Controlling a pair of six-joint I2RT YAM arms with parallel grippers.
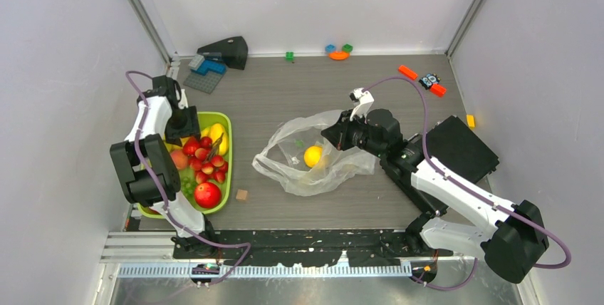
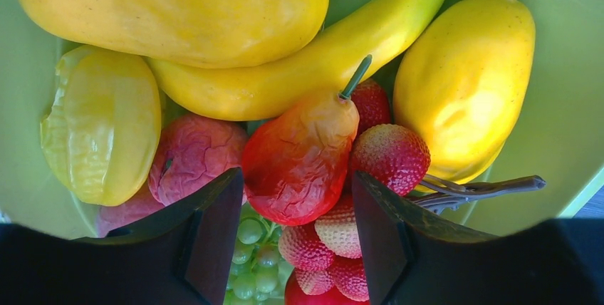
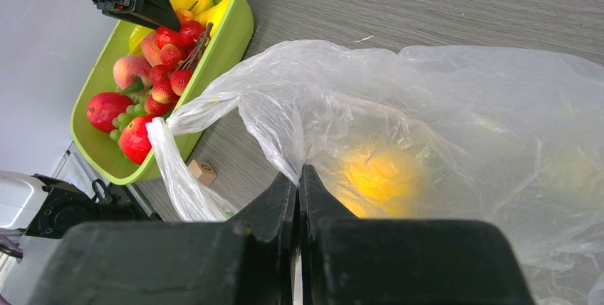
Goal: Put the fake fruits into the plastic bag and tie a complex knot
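The plastic bag lies mid-table with a yellow lemon inside, which shows blurred through the film in the right wrist view. My right gripper is shut on the bag's upper rim and holds it up. The other fake fruits fill the lime-green tray: lychees, an apple, a banana, mangoes, grapes. My left gripper hangs open just above a red pear-shaped fruit; it also shows in the top view. No knot shows.
A small tan cube lies between tray and bag. Toy bricks lie at the back: grey-blue plates, a dark wedge, green, orange and red pieces. A black block lies right.
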